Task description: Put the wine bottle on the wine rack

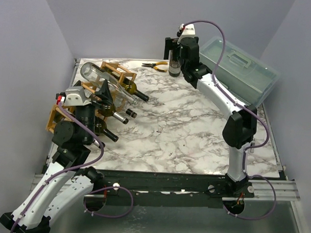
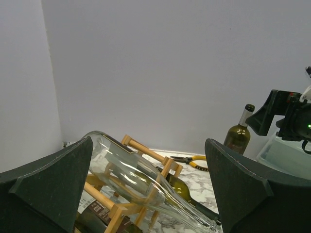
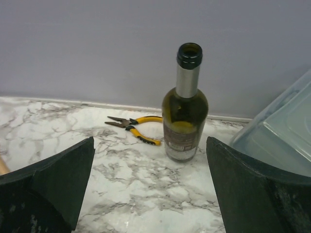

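Top view first: the rack [image 1: 102, 94] sits at the left-back of the table [image 1: 195, 143], with a clear bottle [image 1: 98, 76] and dark bottles [image 1: 114, 115] lying in it. The left arm [image 1: 73, 134] hangs right over the rack and hides part of it. Well apart from the rack, by the back edge, the wine bottle [image 1: 174, 66] stands upright. Pliers [image 1: 156, 66] lie between rack and wine bottle, and the toolbox [image 1: 239, 68] is farthest from the rack. The right arm [image 1: 217, 93] reaches out to the wine bottle.

Left wrist now: the left pincer [image 2: 148, 194] is spread wide and holds nothing. The rack and the clear bottle lie just below and ahead of its gap.

Right wrist: the right pincer [image 3: 150, 194] is wide too, and empty. The wine bottle stands ahead of the gap, a touch right of centre, apart from both fingers [image 3: 48, 189]. The pliers lie just beside it on the rack side, with the toolbox on the far side.
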{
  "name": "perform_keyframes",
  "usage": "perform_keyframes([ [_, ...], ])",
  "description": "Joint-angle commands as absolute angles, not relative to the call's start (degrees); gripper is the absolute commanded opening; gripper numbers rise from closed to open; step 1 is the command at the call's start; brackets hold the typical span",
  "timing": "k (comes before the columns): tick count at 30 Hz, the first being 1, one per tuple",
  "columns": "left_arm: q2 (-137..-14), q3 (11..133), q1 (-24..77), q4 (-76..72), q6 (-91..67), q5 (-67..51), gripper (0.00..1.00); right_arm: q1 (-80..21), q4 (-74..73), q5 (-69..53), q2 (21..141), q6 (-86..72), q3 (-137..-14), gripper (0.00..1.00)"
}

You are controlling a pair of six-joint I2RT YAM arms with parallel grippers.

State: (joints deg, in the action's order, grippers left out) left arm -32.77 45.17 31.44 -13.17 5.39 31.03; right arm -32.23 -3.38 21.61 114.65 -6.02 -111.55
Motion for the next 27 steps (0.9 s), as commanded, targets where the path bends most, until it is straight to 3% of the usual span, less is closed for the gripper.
perform_keyframes([
  [1,-33.2,44.5,31.1,-12.8,4.3,29.4,0.99,-29.2,1.3,20.8,118.7,-6.5,-113.0,1.0],
  [27,-36.9,44.3,31.1,-12.7,5.2,30.0,0.99,-23.8,12.8,15.1,142.2,-1.9,-126.7,1.0],
])
